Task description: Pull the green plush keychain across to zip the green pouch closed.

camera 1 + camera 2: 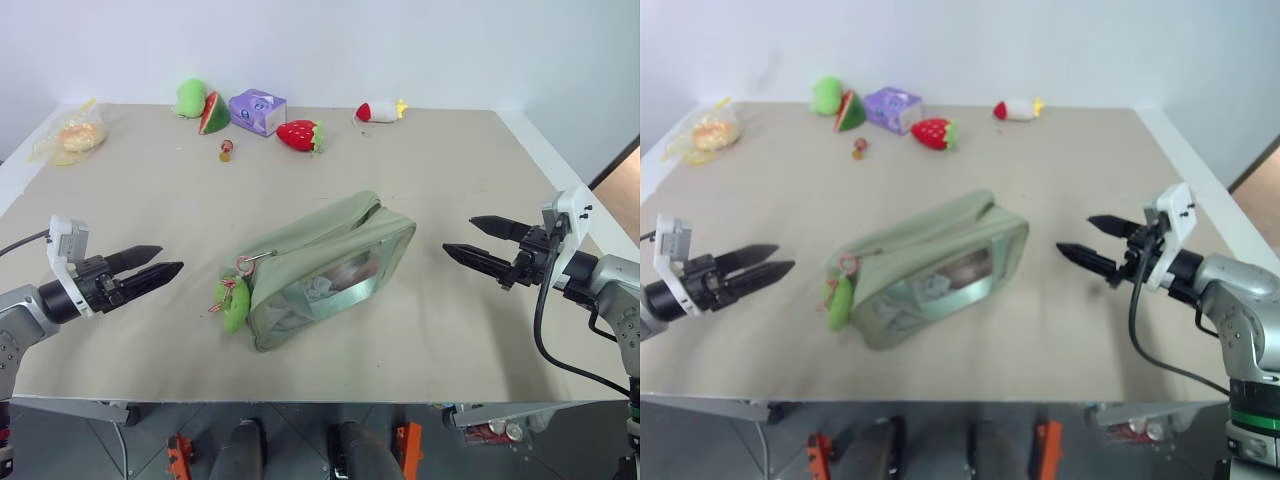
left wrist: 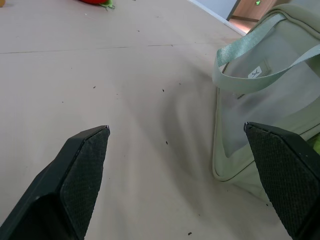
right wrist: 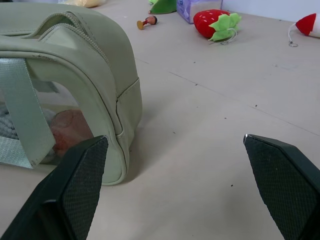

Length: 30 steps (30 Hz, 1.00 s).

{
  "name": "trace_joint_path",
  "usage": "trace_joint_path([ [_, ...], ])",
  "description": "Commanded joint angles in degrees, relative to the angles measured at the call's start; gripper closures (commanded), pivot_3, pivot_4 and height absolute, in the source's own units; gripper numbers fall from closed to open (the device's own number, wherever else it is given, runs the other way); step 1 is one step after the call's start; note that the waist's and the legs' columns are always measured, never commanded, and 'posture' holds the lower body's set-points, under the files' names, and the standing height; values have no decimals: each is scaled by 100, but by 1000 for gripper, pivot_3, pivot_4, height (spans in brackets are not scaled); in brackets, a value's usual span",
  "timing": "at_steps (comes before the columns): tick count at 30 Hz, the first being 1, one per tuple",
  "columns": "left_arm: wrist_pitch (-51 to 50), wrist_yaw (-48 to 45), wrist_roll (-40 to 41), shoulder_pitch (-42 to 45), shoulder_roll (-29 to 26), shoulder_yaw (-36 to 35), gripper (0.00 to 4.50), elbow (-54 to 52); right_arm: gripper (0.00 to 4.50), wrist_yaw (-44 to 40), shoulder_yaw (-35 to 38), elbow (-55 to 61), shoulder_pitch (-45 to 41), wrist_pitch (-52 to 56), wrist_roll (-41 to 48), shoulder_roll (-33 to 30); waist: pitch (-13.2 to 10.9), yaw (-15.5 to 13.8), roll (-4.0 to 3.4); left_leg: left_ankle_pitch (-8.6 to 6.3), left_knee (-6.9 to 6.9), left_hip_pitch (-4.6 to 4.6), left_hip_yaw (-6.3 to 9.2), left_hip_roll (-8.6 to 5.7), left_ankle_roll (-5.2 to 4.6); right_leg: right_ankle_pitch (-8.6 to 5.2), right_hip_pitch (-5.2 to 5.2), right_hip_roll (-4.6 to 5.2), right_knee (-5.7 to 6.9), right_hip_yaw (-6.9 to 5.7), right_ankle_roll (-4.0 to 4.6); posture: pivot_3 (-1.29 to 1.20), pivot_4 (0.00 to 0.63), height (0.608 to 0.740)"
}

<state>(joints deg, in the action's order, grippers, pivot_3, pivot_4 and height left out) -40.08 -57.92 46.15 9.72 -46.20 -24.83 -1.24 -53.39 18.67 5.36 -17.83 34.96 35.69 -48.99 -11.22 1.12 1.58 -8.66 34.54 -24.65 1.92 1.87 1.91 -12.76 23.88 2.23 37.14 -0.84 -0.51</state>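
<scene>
So the green pouch lies mid-table, keychain dangling at its left end; both grippers, left and right, wide open, holding nothing, well apart. Risk: unpinned pouch slides when tugged, fuzzy charm slips

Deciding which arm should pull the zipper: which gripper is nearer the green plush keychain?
Left. The left gripper hovers open just off the pouch end where the keychain hangs; the right gripper is open beyond the pouch's opposite end.
</scene>
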Motion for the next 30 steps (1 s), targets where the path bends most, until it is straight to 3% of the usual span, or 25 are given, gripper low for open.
trace_joint_path([
  [1, 59, -16, 52, 182, -79, -124, 37, -44, 0, -17, 62, 99, -85, -79, -13, -67, 0, 0, 0, 0, 0, 0, 0, 0, 0, 0, 0, 0, 0, 0, 0, 0, 150, 740],
  [10, 81, 54, 57, 648, -7, -15, 37, -90, 0, -218, -65, 82, -562, -83, 14, -215, 0, 5, 1, 0, 10, 1, -41, -2, 0, 18, 11, 1, 0, 45, -28, 0, 150, 740],
  [13, -36, 69, 292, 1052, 12, -15, 37, -188, 0, -450, -122, 109, -1165, -3, 228, -316, 0, 3, 1, 0, 9, 1, -41, -2, 0, 19, 11, -1, 0, 47, -29, 0, 150, 740],
  [21, -574, -234, 790, 2357, -151, 419, 37, -418, 0, -1873, -1276, 95, -3042, 0, 281, -404, 1, 10, 8, 0, 15, -5, -58, 2, -1, 41, 23, -12, 1, 72, -56, 0, 150, 740],
  [30, -741, -483, 912, 2528, -125, 803, 37, -942, 0, -2944, -2720, -32, -3529, -702, -513, 62, -1, 18, 7, -6, 16, -8, -71, 9, 1, 43, 36, -21, 4, 89, -70, 0, 150, 740],
])
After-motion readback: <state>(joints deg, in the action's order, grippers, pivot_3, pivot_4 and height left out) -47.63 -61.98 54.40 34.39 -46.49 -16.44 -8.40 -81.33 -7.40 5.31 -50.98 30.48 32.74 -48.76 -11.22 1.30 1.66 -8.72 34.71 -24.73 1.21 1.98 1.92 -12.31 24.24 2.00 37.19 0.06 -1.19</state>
